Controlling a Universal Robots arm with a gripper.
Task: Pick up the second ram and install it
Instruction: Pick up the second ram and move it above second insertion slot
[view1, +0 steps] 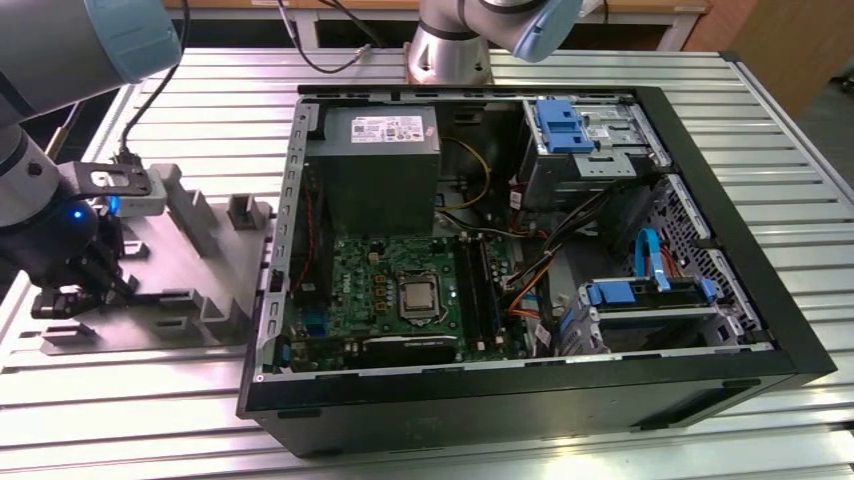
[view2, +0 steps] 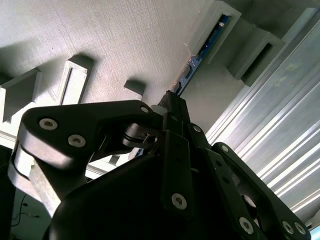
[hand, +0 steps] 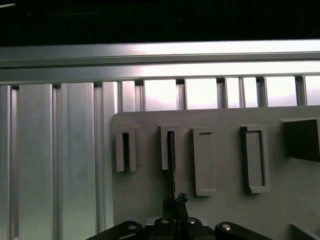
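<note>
In both wrist views the second ram (view2: 201, 54) is a thin blue-green stick standing on edge, its far end in a slot of a grey fixture block (view2: 226, 30). Seen edge-on in the first wrist view, the second ram (hand: 171, 167) runs from the slotted block (hand: 170, 147) down to my gripper (hand: 174, 202). The gripper (view2: 172, 100) is shut on the stick's near end. In the exterior view the gripper (view1: 67, 295) hangs low over the grey fixture plate (view1: 160, 250) at the exterior view's left.
An open computer case (view1: 534, 380) lies at the centre, with the motherboard (view1: 400, 290), black memory sockets (view1: 477, 290) and a grey power supply (view1: 380, 160) inside. Several fixture blocks (hand: 252, 159) stand on the plate. A slatted aluminium table (view1: 160, 420) carries everything. Another arm's base (view1: 447, 55) stands behind the case.
</note>
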